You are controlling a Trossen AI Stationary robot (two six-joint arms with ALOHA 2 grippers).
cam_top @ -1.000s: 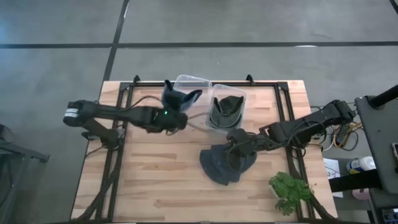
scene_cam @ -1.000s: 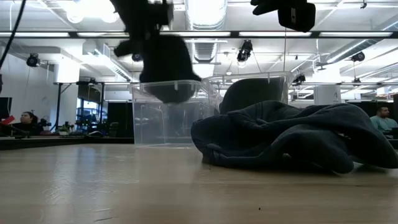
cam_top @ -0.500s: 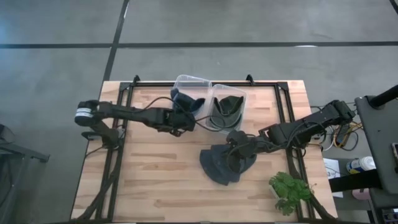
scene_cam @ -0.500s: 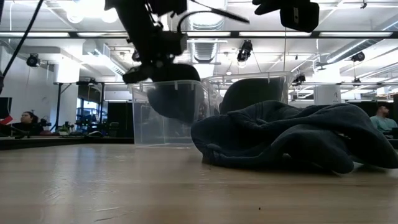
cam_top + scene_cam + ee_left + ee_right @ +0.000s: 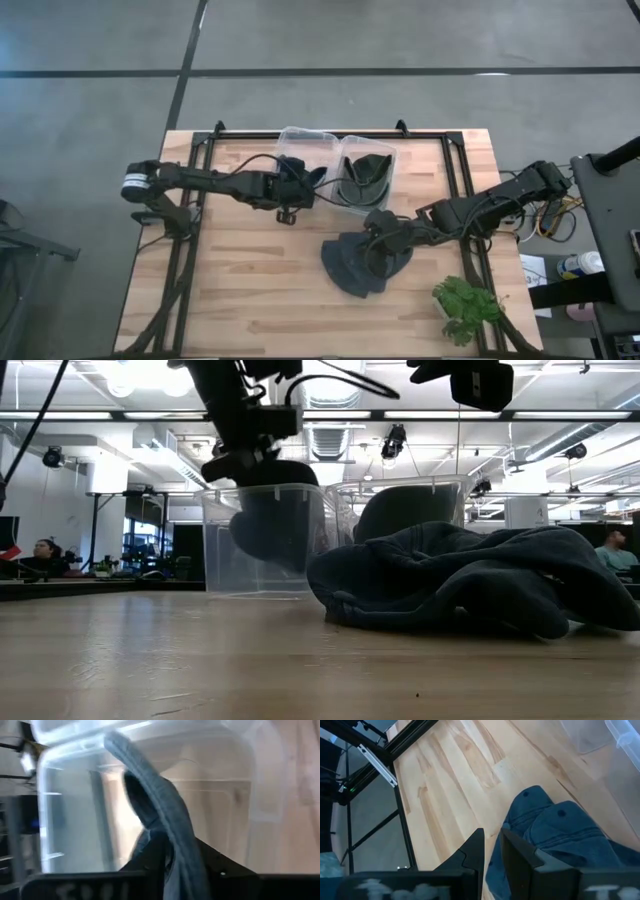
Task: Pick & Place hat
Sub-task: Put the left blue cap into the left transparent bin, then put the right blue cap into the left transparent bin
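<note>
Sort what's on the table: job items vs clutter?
Job: dark hat held by left gripper inside left clear bin; right bin with a hat; hat pile under right gripper.
Clutter: green plant.

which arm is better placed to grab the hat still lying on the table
The right. The right gripper hovers directly over the hat on the table, while the left gripper is at the left bin gripping another hat.
</note>
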